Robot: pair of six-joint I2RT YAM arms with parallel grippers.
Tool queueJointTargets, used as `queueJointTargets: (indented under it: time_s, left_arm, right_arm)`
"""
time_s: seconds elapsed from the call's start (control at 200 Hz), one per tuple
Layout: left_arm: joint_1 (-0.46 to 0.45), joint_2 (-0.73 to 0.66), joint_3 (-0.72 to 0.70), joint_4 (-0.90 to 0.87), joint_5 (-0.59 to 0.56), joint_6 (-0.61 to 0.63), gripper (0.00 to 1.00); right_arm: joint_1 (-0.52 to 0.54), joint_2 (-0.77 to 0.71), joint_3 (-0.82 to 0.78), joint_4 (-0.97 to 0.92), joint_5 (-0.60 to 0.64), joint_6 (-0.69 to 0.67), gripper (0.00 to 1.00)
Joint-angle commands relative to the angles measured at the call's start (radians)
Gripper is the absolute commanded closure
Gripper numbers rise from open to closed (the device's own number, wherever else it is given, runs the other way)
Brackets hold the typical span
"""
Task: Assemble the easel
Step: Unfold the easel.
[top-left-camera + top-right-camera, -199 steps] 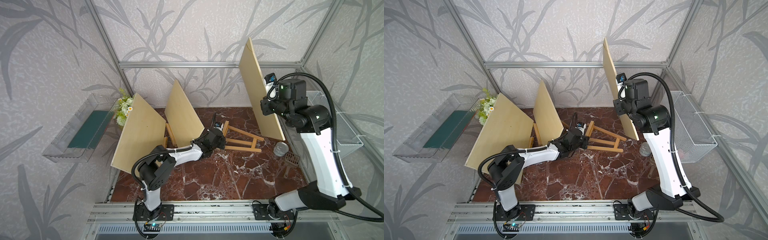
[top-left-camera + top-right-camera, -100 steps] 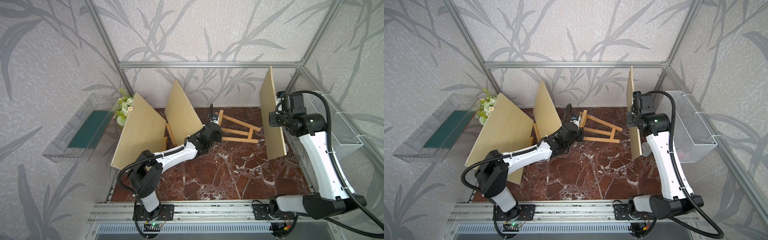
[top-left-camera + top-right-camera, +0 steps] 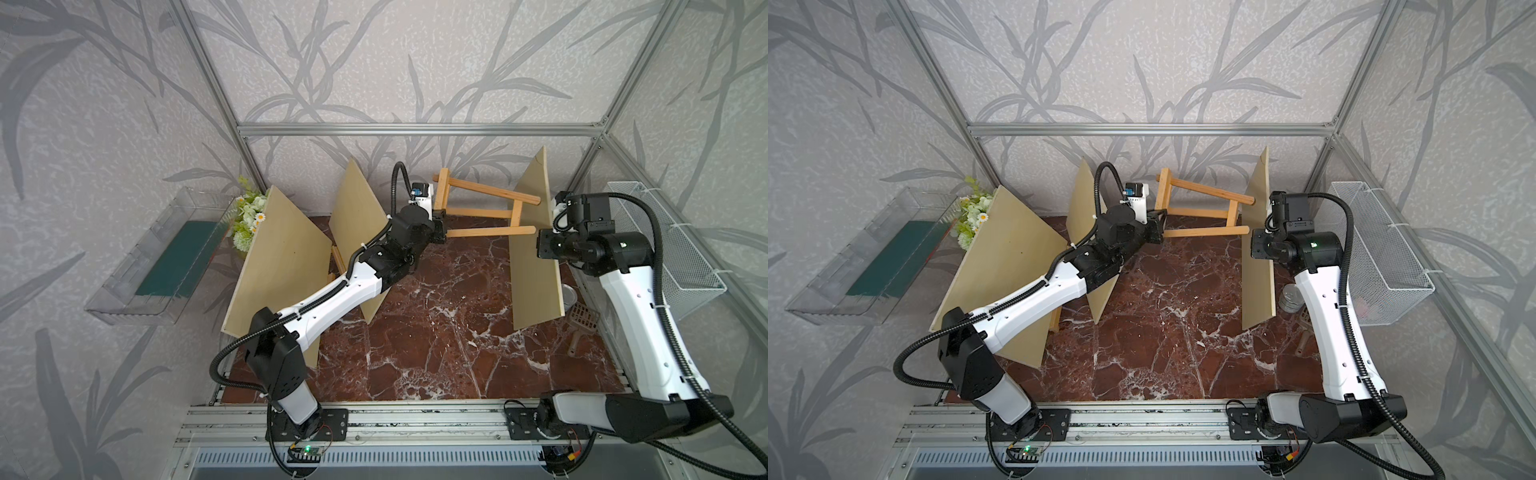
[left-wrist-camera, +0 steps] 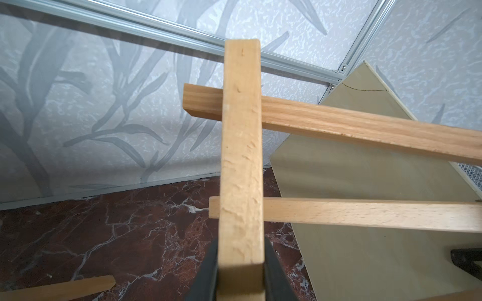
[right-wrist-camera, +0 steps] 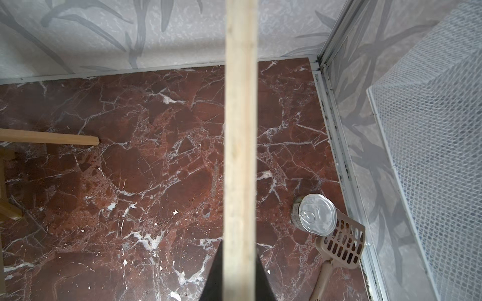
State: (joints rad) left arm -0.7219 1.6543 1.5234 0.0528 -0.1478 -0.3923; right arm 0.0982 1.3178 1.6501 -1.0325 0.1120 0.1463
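A wooden easel frame [image 3: 478, 213] [image 3: 1200, 213] hangs near the back wall, its legs pointing right. My left gripper [image 3: 439, 216] [image 3: 1160, 216] is shut on the lower end of its crossbar [image 4: 241, 156]; the black fingers [image 4: 206, 271] press both sides in the left wrist view. My right gripper [image 3: 540, 245] [image 3: 1254, 245] is shut on the edge of a plywood board [image 3: 534, 274] [image 3: 1258, 282], held upright on the right. In the right wrist view the board's edge [image 5: 240, 130] runs out from the right gripper [image 5: 239, 250]. One leg tip [image 5: 96, 140] points toward the board.
Two more plywood boards [image 3: 282, 266] [image 3: 357, 216] lean at the left, with wooden sticks [image 3: 337, 257] behind them. Flowers [image 3: 249, 216] and a clear tray [image 3: 162, 257] sit far left. A tin can [image 5: 317, 217], a plastic scoop [image 5: 339, 245] and a wire basket [image 3: 665, 249] are by the right wall.
My left arm raised the easel frame off the floor and carried it toward the back wall. My right arm brought the board down from high up and further right.
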Motion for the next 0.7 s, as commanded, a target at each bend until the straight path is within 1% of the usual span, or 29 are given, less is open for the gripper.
queueJointTargets:
  time_s: [0.0, 0.075, 0.175, 0.285, 0.37, 0.43, 0.585, 0.7]
  left_arm:
    - [0.059, -0.062, 0.082, 0.086, 0.129, -0.187, 1.0]
    - [0.089, -0.044, 0.125, 0.088, 0.211, -0.262, 1.0]
    - [0.099, -0.013, 0.188, 0.081, 0.289, -0.282, 1.0]
    - [0.106, 0.024, 0.273, 0.032, 0.353, -0.309, 1.0]
    - [0.12, 0.045, 0.309, 0.068, 0.413, -0.36, 1.0]
    - [0.127, 0.062, 0.344, 0.082, 0.451, -0.38, 1.0]
    - [0.131, 0.115, 0.425, 0.107, 0.501, -0.423, 1.0]
    - [0.133, 0.147, 0.457, 0.098, 0.505, -0.445, 1.0]
  right_arm:
    - [-0.003, -0.08, -0.007, 0.196, -0.002, -0.003, 1.0]
    - [-0.003, -0.09, -0.033, 0.206, -0.04, 0.002, 1.0]
    - [0.016, -0.101, -0.062, 0.214, -0.1, -0.002, 1.0]
    - [0.09, -0.098, -0.084, 0.196, -0.112, -0.029, 1.0]
    - [0.151, -0.094, -0.105, 0.183, -0.093, -0.047, 1.0]
    - [0.186, -0.094, -0.12, 0.188, -0.104, -0.055, 1.0]
    - [0.288, -0.085, -0.124, 0.202, -0.111, -0.085, 1.0]
    - [0.344, -0.086, -0.121, 0.228, -0.129, -0.094, 1.0]
